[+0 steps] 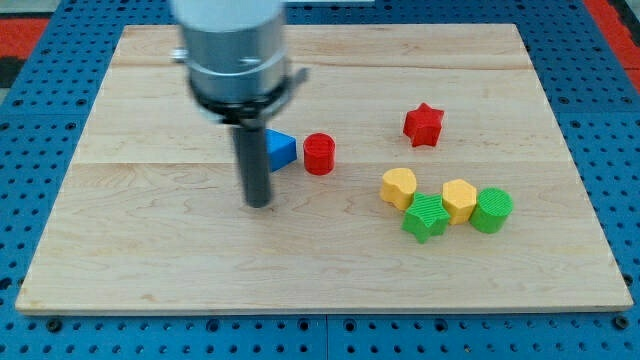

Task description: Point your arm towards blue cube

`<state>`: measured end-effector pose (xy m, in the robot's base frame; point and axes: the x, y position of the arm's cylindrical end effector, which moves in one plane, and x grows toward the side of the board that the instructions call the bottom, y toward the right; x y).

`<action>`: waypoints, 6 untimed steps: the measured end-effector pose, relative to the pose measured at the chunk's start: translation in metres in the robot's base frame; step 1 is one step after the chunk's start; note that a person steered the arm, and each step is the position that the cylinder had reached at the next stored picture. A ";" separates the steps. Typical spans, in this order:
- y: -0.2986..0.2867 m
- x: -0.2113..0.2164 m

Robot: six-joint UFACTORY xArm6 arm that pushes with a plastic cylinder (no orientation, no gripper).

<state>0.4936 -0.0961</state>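
Observation:
A blue block (281,149), wedge-like in shape, lies left of centre on the wooden board (150,250); the rod hides its left part. My tip (259,203) rests on the board just below and left of the blue block, a short gap away. A red cylinder (319,154) stands right beside the blue block on its right.
A red star (423,124) lies toward the upper right. Lower right holds a cluster: a yellow block (398,187), a green star-like block (426,217), another yellow block (459,199) and a green cylinder (491,210). The arm's grey body (232,50) hangs over the upper left.

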 end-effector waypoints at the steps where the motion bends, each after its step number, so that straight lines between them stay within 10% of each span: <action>1: -0.055 -0.016; 6: 0.021 -0.086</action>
